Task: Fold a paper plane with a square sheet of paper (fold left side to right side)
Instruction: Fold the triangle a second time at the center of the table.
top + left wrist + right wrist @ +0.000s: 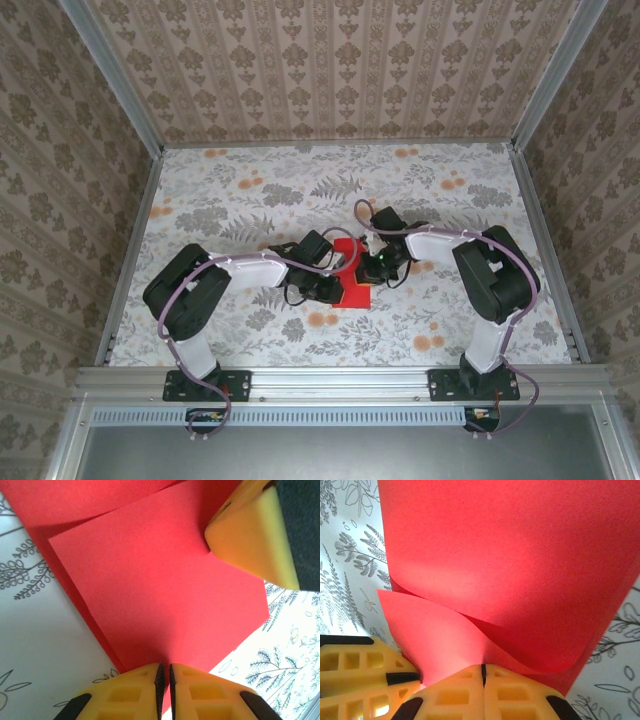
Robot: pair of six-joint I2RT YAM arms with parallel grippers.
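Note:
The square sheet of paper is bright red and lies at the table's centre, partly covered by both grippers. In the left wrist view the sheet shows two overlapping layers, and my left gripper is slightly open at its near edge. In the right wrist view the sheet curls up in a loose, uncreased bend, and my right gripper is shut on a lifted layer. From above, the left gripper and right gripper meet over the paper, close together. No paper plane shape has formed.
The flowered tabletop is enclosed by patterned walls behind and at both sides, with a metal rail at the near edge. The right gripper's yellow finger sits close above the sheet in the left wrist view.

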